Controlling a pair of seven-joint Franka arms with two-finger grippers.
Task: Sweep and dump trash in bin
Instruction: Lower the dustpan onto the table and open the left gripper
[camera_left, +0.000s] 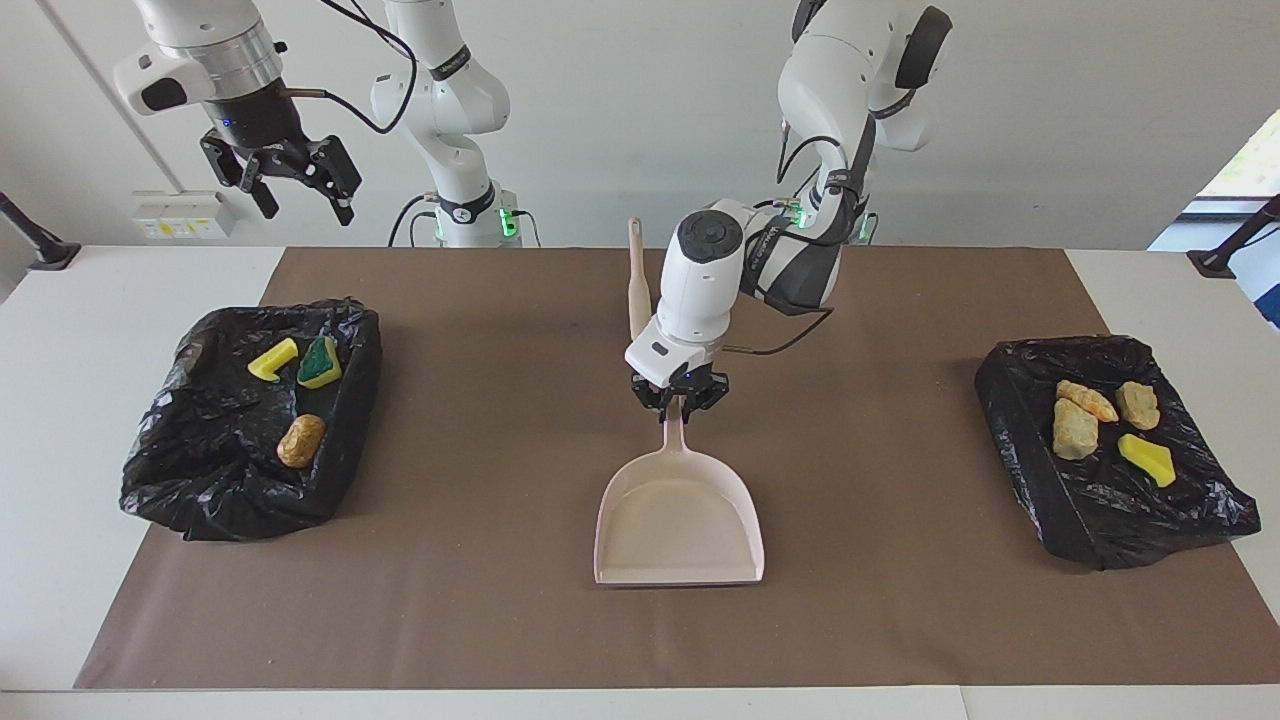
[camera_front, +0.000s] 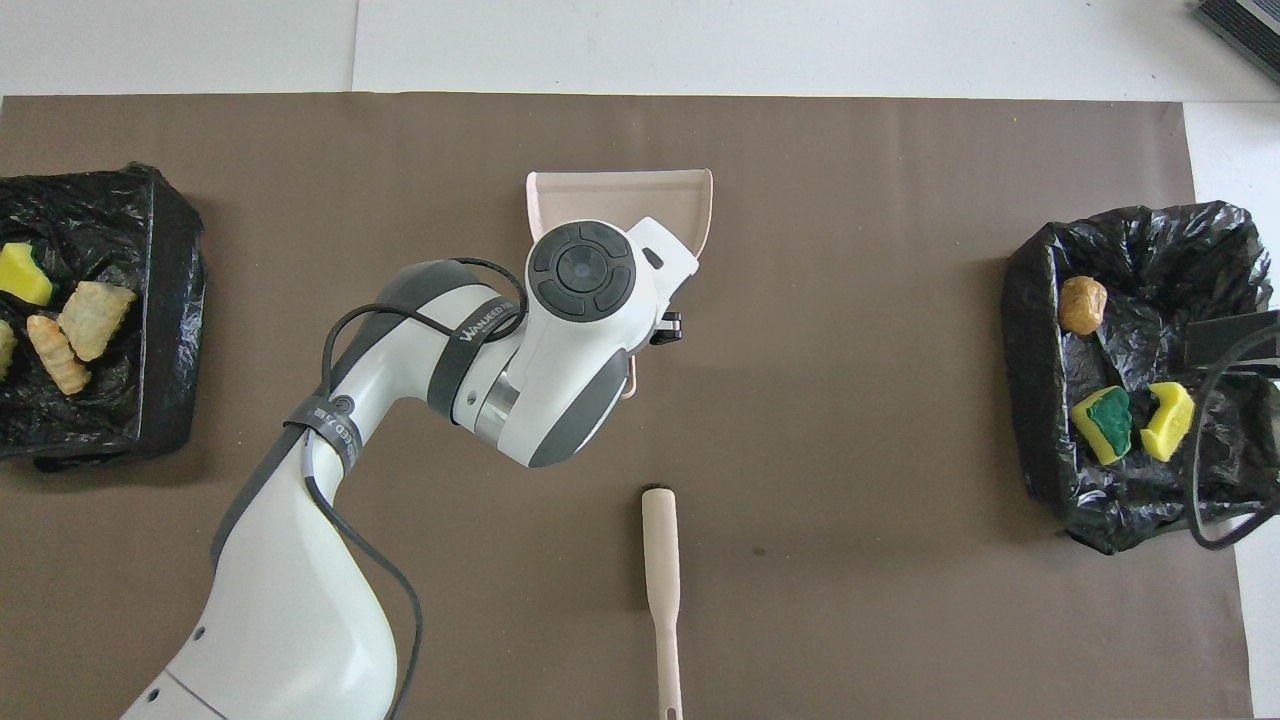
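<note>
My left gripper (camera_left: 680, 396) is shut on the handle of the empty beige dustpan (camera_left: 680, 522), which is low over the middle of the brown mat with its mouth away from the robots. In the overhead view the wrist covers most of the dustpan (camera_front: 620, 194). The trash lies in two black-bagged bins. One bin (camera_left: 200, 478), at the right arm's end, holds a yellow piece (camera_left: 272, 360), a green-yellow sponge (camera_left: 319, 363) and a brown lump (camera_left: 300, 441). The other bin (camera_left: 1100, 530) holds several beige, orange and yellow scraps (camera_left: 1075, 430). My right gripper (camera_left: 290, 182) hangs open, high over the first bin.
The beige brush (camera_front: 660, 570) lies on the mat close to the robots, bristle end toward the dustpan; the left arm partly hides the brush (camera_left: 638, 290) in the facing view. The brown mat (camera_left: 480, 600) covers most of the white table.
</note>
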